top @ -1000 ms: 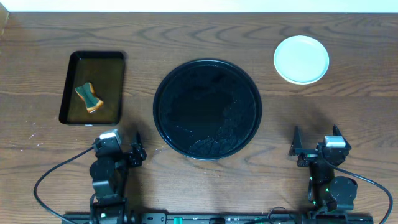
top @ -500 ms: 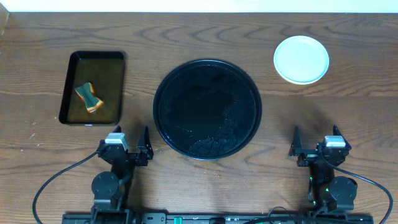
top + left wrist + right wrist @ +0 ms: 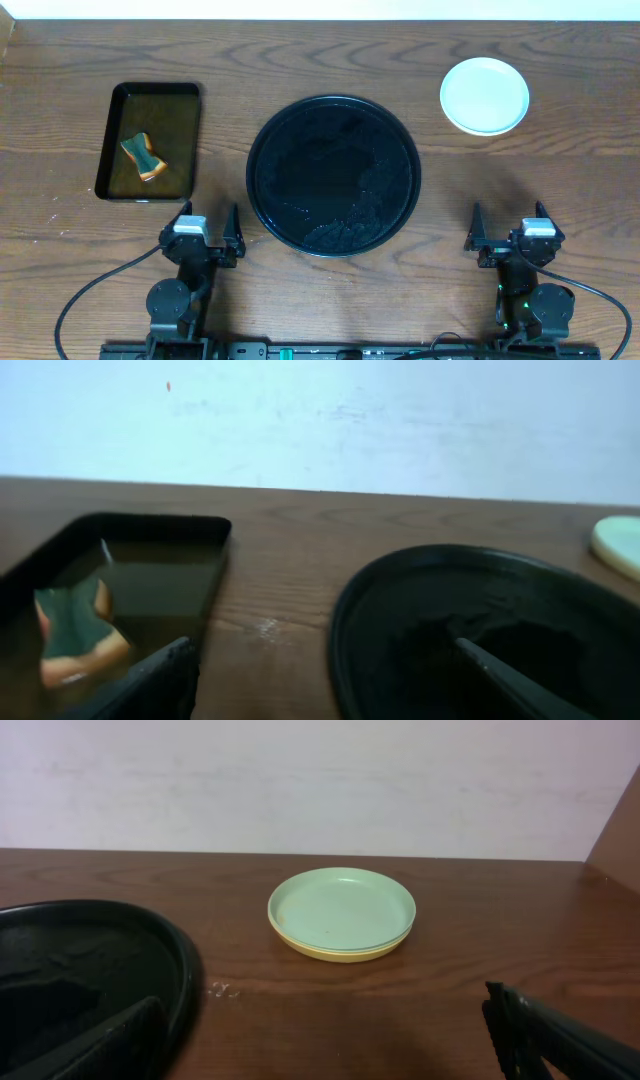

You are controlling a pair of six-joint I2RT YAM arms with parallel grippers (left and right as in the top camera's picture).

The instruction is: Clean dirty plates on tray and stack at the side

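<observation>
The plates (image 3: 484,95) sit stacked on the table at the back right, a pale mint one (image 3: 342,908) on top and a yellow rim (image 3: 340,952) showing beneath it. The round black tray (image 3: 252,170) lies in the middle with only wet smears on it. My left gripper (image 3: 211,215) stands open near the tray's front left edge, and in its wrist view the gripper (image 3: 320,672) holds nothing, with the tray's rim (image 3: 340,630) ahead on the right. My right gripper (image 3: 508,212) stands open at the front right, well short of the plates, also holding nothing (image 3: 320,1030).
A rectangular black tray (image 3: 105,150) with brownish water and a sponge (image 3: 143,156) lies at the back left. The sponge (image 3: 75,635) shows ahead of the left finger. A pale wall runs along the table's far edge.
The left gripper has shifted slightly right and toward the back and squared up to face the far wall. The right arm, plates and trays have not moved.
</observation>
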